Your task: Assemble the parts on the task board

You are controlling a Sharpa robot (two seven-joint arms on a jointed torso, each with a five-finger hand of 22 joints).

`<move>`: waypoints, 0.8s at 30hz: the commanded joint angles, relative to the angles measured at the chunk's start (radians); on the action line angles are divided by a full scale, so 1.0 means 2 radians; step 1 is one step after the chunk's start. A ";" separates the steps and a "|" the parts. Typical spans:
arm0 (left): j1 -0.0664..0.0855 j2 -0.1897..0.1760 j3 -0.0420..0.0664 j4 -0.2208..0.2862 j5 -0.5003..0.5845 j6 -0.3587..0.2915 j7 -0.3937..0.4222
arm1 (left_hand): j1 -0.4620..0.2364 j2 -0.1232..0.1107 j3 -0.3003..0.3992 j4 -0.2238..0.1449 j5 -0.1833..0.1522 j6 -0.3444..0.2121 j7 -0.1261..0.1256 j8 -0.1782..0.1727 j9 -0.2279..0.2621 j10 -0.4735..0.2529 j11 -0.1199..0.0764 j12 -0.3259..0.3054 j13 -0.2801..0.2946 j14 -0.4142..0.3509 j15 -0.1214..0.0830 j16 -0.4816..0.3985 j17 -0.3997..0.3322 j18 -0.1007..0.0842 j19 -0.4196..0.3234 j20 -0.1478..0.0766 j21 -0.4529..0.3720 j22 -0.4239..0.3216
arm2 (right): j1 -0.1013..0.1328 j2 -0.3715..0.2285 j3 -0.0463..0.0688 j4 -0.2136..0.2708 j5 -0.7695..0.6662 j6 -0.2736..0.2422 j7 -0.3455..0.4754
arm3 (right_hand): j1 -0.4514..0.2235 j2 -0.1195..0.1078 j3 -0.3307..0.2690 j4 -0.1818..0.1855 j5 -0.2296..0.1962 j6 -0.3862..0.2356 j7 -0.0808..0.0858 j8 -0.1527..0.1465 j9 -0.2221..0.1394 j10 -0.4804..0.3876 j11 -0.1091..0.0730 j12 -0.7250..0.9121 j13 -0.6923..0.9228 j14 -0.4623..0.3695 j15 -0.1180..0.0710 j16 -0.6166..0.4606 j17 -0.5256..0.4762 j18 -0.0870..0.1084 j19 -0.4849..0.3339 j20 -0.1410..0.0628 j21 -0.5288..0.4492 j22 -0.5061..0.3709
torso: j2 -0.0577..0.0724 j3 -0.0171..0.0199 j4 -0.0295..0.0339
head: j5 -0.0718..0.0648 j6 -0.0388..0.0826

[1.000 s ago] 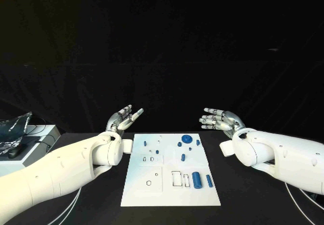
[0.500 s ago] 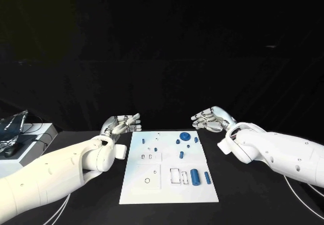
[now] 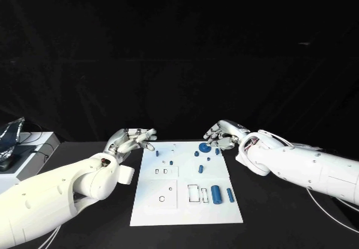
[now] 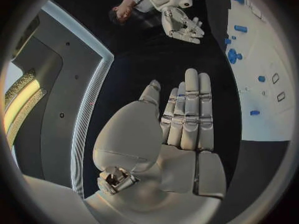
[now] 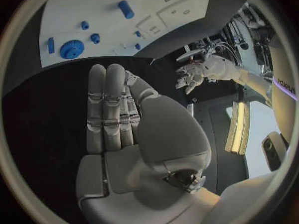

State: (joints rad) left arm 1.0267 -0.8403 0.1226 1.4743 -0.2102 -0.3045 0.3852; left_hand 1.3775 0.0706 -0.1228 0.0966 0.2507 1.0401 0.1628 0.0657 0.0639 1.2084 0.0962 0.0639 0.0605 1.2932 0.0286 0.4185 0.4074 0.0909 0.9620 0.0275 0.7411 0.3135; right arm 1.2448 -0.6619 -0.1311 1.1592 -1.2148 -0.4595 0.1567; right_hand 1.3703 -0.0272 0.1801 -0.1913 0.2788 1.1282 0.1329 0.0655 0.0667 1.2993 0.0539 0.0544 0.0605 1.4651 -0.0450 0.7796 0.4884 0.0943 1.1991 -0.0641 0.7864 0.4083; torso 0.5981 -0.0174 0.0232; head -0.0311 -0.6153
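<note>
**Both hands at the far edge, nothing picked up yet**

You are at the very start of the assembly, as I read it — no part is in either hand. Your left hand (image 3: 133,139) hovers just off the far left corner of the task board (image 3: 161,215), fingers straight and side by side in its wrist view, holding nothing. Your right hand (image 3: 222,134) hangs over the far right corner, close above the round blue gear (image 3: 205,147); its fingers (image 5: 106,104) also lie flat and together, empty.

The board sits in the middle of the table between the two arms. Small blue parts are scattered over its far half, and nearer you a thick blue cylinder (image 3: 218,193) lies beside a thinner blue pin (image 3: 230,195), next to several outlined slots.

The next move looks like a first pick, most likely the gear, since your right hand is nearest it. That calls for parting the fingers before you lower — as they stand now they would press on the part rather than close round it. Whether the hand already touches the gear, I cannot tell
</note>
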 commanded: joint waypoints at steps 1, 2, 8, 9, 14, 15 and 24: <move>0.000 -0.004 0.007 0.012 -0.013 0.016 -0.002 | 0.006 -0.001 -0.003 -0.002 0.000 0.000 0.000 -0.001 0.000 -0.003 0.001 -0.002 0.000 -0.006 0.000 0.012 0.008 -0.001 -0.010 0.001 0.014 0.008 | 0.003 0.010 0.001 -0.014 -0.095 0.020 -0.051 | -0.010 -0.003 0.010 0.002 0.003 -0.004 0.002 -0.002 0.000 -0.005 0.001 0.003 0.001 0.009 0.000 0.054 0.037 0.015 0.007 0.000 0.019 0.018 | 0.013 -0.0027 0.0094 | -0.006 0.001; 0.000 -0.006 0.009 0.016 -0.014 0.016 -0.002 | 0.006 -0.001 -0.003 -0.002 0.000 0.000 0.000 -0.001 0.000 -0.003 0.001 -0.002 0.000 -0.007 0.000 0.016 0.010 -0.001 -0.010 0.001 0.018 0.011 | 0.004 0.013 0.001 -0.019 -0.104 0.023 -0.057 | -0.013 -0.005 0.013 0.002 0.003 -0.007 0.003 -0.002 0.000 -0.012 0.002 0.003 0.000 0.006 0.001 0.067 0.045 0.016 0.009 0.000 0.024 0.023 | 0.015 -0.0032 0.0109 | -0.007 0.001; 0.000 -0.015 0.019 0.032 -0.014 0.017 -0.003 | 0.005 -0.001 -0.003 -0.003 0.000 -0.001 0.000 -0.001 0.000 -0.003 0.001 -0.002 0.000 -0.013 -0.001 0.037 0.017 0.002 -0.019 0.002 0.036 0.019 | 0.009 0.031 0.001 -0.040 -0.136 0.046 -0.079 | -0.022 -0.019 0.028 0.007 0.001 -0.016 0.008 -0.002 0.000 -0.051 0.014 0.003 0.000 -0.013 0.012 0.117 0.076 0.029 0.009 0.010 0.038 0.045 | 0.024 -0.0056 0.0183 | -0.012 0.000; 0.000 -0.016 0.020 0.035 -0.014 0.017 -0.003 | 0.005 -0.001 -0.003 -0.003 0.000 -0.001 0.000 -0.001 0.000 -0.003 0.001 -0.002 0.000 -0.013 -0.001 0.037 0.017 0.002 -0.019 0.002 0.036 0.019 | 0.009 0.034 0.001 -0.043 -0.140 0.050 -0.083 | -0.023 -0.022 0.031 0.009 0.001 -0.017 0.009 -0.002 0.000 -0.054 0.015 0.002 0.000 -0.016 0.013 0.123 0.079 0.032 0.008 0.013 0.040 0.049 | 0.026 -0.0059 0.0193 | -0.013 0.000; 0.000 -0.021 0.024 0.046 -0.014 0.017 -0.004 | 0.004 -0.001 -0.003 -0.003 0.000 -0.001 0.000 -0.001 0.000 -0.004 0.001 -0.002 0.000 -0.015 -0.001 0.040 0.017 0.003 -0.020 0.003 0.039 0.019 | 0.011 0.048 0.001 -0.058 -0.158 0.068 -0.099 | -0.035 -0.038 0.025 0.023 -0.008 -0.025 0.007 -0.002 0.000 -0.065 0.018 0.002 0.000 -0.023 0.017 0.136 0.082 0.038 0.009 0.019 0.038 0.062 | 0.032 -0.0077 0.0240 | -0.018 0.000; 0.000 -0.021 0.025 0.047 -0.014 0.017 -0.004 | 0.004 -0.001 -0.003 -0.003 0.000 -0.001 -0.001 -0.001 0.000 -0.004 0.001 -0.002 0.000 -0.016 -0.001 0.039 0.016 0.002 -0.021 0.003 0.039 0.019 | 0.011 0.050 0.001 -0.061 -0.159 0.071 -0.101 | -0.035 -0.040 0.022 0.025 -0.009 -0.026 0.007 -0.002 0.000 -0.069 0.019 0.002 0.000 -0.024 0.018 0.137 0.082 0.039 0.010 0.020 0.036 0.063 | 0.033 -0.0082 0.0254 | -0.020 0.000; 0.000 -0.023 0.027 0.051 -0.014 0.018 -0.005 | 0.005 -0.001 -0.003 -0.004 0.001 -0.002 -0.001 -0.001 0.000 -0.005 0.001 -0.002 0.000 -0.016 0.000 0.036 0.010 0.003 -0.023 0.004 0.039 0.017 | 0.010 0.055 0.001 -0.068 -0.167 0.084 -0.101 | -0.021 -0.042 0.011 0.042 0.000 -0.025 0.006 -0.002 0.000 -0.068 0.019 0.002 0.000 -0.027 0.019 0.154 0.085 0.042 0.021 0.022 0.027 0.098 | 0.040 -0.0100 0.0313 | -0.024 0.000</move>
State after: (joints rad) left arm 1.0269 -0.8871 0.1759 1.5743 -0.2333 -0.2882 0.3729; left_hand 1.3780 0.0712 -0.1254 0.0938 0.2507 1.0400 0.1628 0.0658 0.0638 1.2043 0.1003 0.0638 0.0603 1.2610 0.0286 0.4937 0.4291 0.0909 0.9239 0.0373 0.8143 0.3490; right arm 1.2649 -0.5523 -0.1291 1.0269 -1.5091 -0.3338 -0.0281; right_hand 1.3214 -0.1108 0.1991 -0.1086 0.2751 1.0788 0.1464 0.0654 0.0666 1.1580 0.0955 0.0584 0.0604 1.4146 -0.0053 1.0869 0.6575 0.1432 1.2370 -0.0168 0.8366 0.6009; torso 0.6717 -0.0354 0.0809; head -0.0771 -0.6152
